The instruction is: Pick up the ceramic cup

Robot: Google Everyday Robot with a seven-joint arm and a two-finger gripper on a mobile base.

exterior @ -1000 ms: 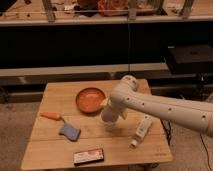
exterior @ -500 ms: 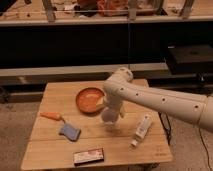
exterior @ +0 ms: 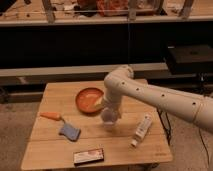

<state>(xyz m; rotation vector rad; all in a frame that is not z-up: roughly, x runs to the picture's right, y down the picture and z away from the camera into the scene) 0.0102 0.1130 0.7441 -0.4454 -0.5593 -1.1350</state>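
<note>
The ceramic cup (exterior: 110, 122) is a small white shape on the wooden table (exterior: 50, 150), just right of the orange bowl's front edge. My gripper (exterior: 108, 114) hangs straight down from the white arm, which comes in from the right. It sits right over the cup and hides most of it. Gripper and cup blend together, so where one ends is hard to tell. The jaws stand open, and the cup rests on the table.
A wide orange bowl (exterior: 89, 100) sits at centre back. An orange-handled tool (exterior: 51, 116) and a blue pad (exterior: 70, 132) lie at left. A slim white bottle (exterior: 142, 129) lies at right. A dark flat box (exterior: 89, 156) lies at the front edge. Dark shelving stands behind.
The arm's elbow has swung left and the wrist has turned more upright over the cup. Nothing on the table has moved.
</note>
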